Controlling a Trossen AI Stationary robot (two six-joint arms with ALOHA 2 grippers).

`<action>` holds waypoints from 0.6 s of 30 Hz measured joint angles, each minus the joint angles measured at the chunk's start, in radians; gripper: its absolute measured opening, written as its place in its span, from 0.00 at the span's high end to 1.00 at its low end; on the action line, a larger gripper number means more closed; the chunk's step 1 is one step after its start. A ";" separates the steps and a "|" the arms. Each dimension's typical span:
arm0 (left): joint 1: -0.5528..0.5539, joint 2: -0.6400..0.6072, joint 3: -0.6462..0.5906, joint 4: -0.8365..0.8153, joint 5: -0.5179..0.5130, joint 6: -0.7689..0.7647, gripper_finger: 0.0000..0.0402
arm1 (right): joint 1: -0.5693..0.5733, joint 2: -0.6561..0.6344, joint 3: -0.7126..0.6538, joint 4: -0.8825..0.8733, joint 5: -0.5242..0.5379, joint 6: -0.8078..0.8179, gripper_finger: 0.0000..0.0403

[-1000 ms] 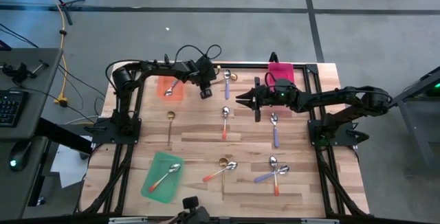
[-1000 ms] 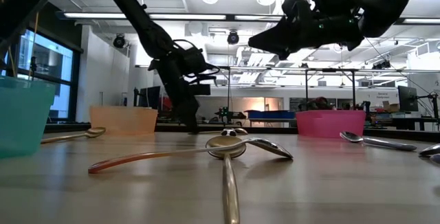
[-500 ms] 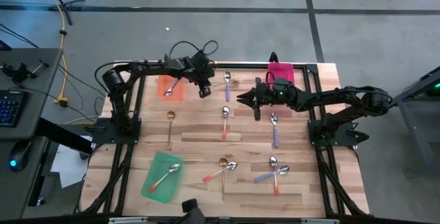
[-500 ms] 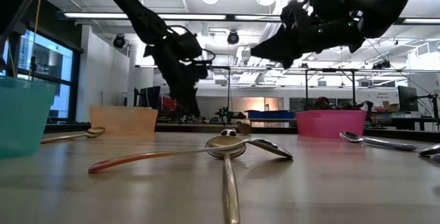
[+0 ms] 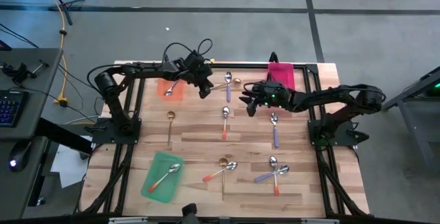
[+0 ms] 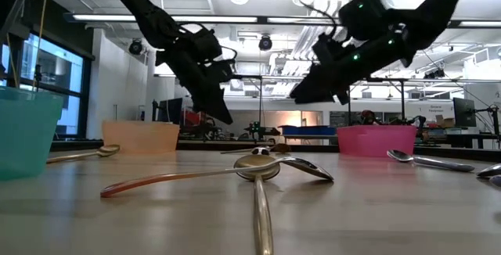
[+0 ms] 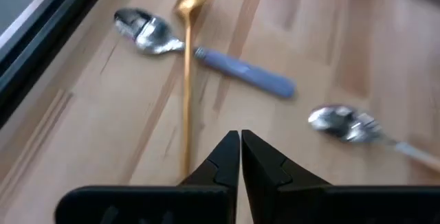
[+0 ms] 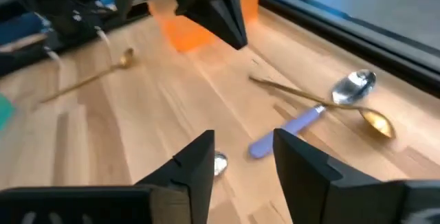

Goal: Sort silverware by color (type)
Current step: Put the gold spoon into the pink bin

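Small spoons lie scattered on the wooden table. A purple-handled spoon crosses a gold spoon near the far edge; both show in the left wrist view. My left gripper hangs shut above the table just left of that pair. My right gripper hovers open to the right of the pair, fingers slanting down toward it. An orange-handled spoon lies between and nearer. Both grippers hang in the air in the low view.
Orange tray at far left holds one purple-handled spoon; green tray near left holds an orange-handled one. Pink tray sits at far right. More spoons: gold, purple, and two crossed clusters near the front.
My left gripper has risen off the table near the orange tray and now hangs above it, tilted. My right gripper has tipped its fingers downward and come lower, shifting slightly toward the crossed purple and gold spoons. Those two spoons have shifted slightly; no other spoon has moved.
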 joint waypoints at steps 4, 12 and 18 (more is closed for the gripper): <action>-0.016 0.001 0.026 0.006 -0.050 0.057 0.88 | -0.023 0.022 0.046 -0.038 -0.006 -0.021 0.65; -0.016 0.117 0.149 -0.068 -0.030 0.097 0.69 | -0.036 0.022 0.105 -0.077 -0.017 -0.084 0.65; -0.019 0.226 0.207 -0.085 -0.095 0.099 0.66 | -0.036 0.022 0.106 -0.106 -0.017 -0.087 0.65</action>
